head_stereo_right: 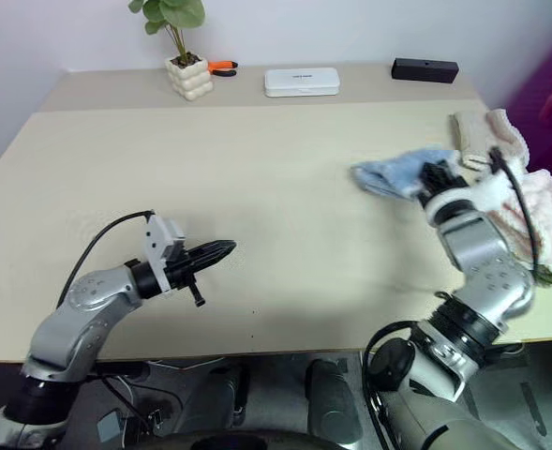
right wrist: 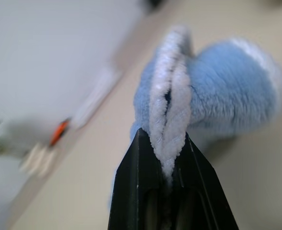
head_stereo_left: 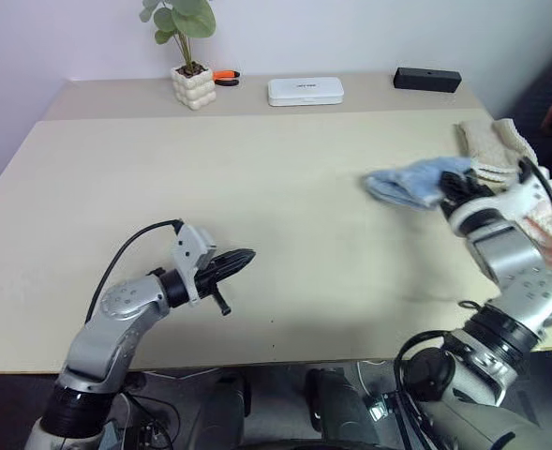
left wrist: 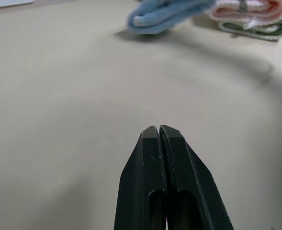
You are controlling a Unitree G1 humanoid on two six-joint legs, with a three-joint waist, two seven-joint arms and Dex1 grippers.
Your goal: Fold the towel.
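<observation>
— Fingers of the right gripper [right wrist: 172, 158] pinch the white-trimmed edge of the towel [head_stereo_left: 411, 183]. Why there?

— Holding the hem likely lets the bunched cloth be drawn out flat. It sits at the right of the frame, beside the beige towel [head_stereo_left: 489, 145].

— And the left gripper [head_stereo_left: 233, 262]?

— Fingers pressed together, empty, over the bare counter [head_stereo_left: 285, 187] at lower left, probably waiting for a corner.

towel [head_stereo_left: 414, 182]: light blue, white trim; table [head_stereo_left: 257, 187]: beige; end effector fingers [left wrist: 167, 182]: black
</observation>
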